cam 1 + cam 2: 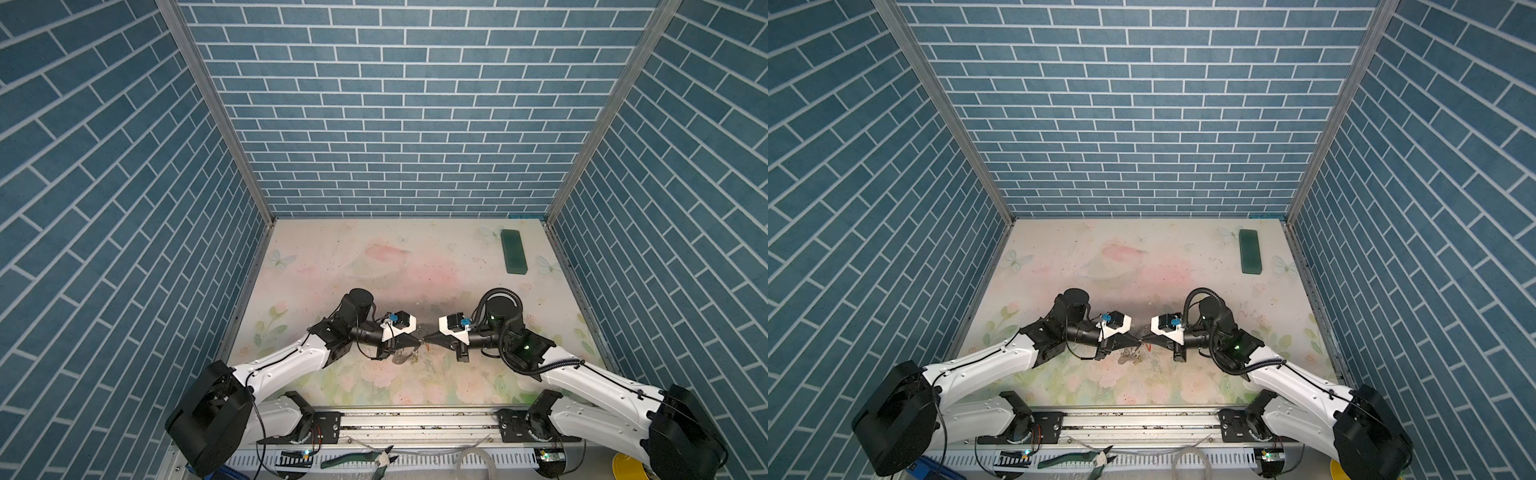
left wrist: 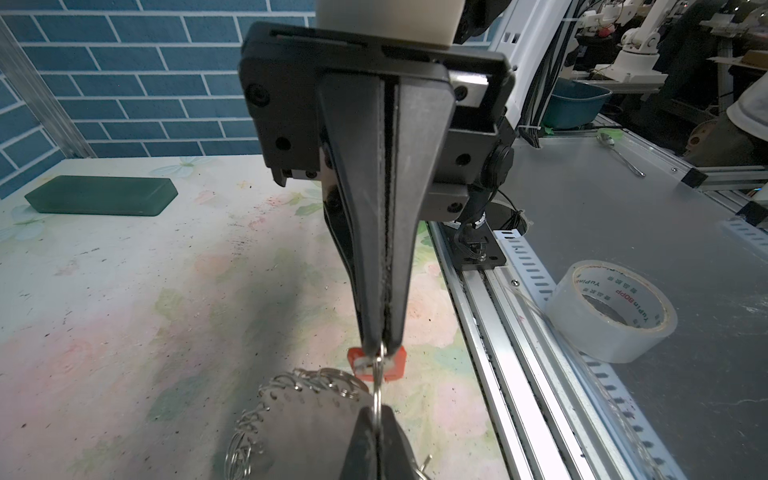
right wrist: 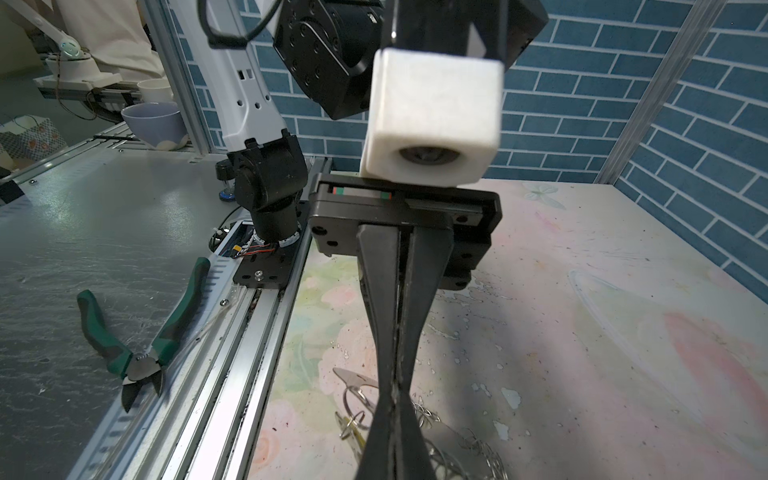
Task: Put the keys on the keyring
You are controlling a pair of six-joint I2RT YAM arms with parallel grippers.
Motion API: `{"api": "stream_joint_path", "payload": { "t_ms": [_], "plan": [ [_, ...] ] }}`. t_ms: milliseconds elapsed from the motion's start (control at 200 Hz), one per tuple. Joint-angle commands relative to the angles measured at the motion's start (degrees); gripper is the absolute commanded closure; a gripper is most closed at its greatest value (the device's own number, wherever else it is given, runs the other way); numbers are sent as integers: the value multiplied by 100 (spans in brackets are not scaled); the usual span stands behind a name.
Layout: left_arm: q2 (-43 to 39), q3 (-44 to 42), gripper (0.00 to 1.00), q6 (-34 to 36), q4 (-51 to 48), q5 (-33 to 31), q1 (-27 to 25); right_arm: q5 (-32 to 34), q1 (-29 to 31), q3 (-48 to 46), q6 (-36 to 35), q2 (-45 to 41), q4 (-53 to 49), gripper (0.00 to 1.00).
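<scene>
The counter (image 1: 374, 257) wears a faded floral print with butterflies, scuffed and flecked with dark specks. A dark green block (image 1: 513, 251) lies flat near its far right corner, close to the back wall and well apart from anything else. Blue brick-patterned walls (image 1: 399, 104) enclose three sides. Along the near edge runs an aluminium rail (image 1: 415, 419). On the grey metal sheet (image 3: 83, 232) beyond it lie green-handled cutters (image 3: 139, 359) and a roll of clear tape (image 2: 611, 311). Farther off are a pale bowl (image 3: 153, 124), a spoon (image 2: 619, 151) and what may be a blue tub (image 2: 577, 102), too blurred to be sure.
</scene>
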Motion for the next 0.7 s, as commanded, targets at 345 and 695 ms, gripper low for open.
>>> {"api": "stream_joint_path", "payload": {
  "t_ms": [345, 695],
  "plan": [
    [-136, -16, 100, -21, 380, 227, -27, 146, 29, 162, -408, 6, -395, 100],
    [-184, -97, 100, -147, 639, 282, -20, 150, 34, 154, -460, 20, -464, 100]
  ]
}}
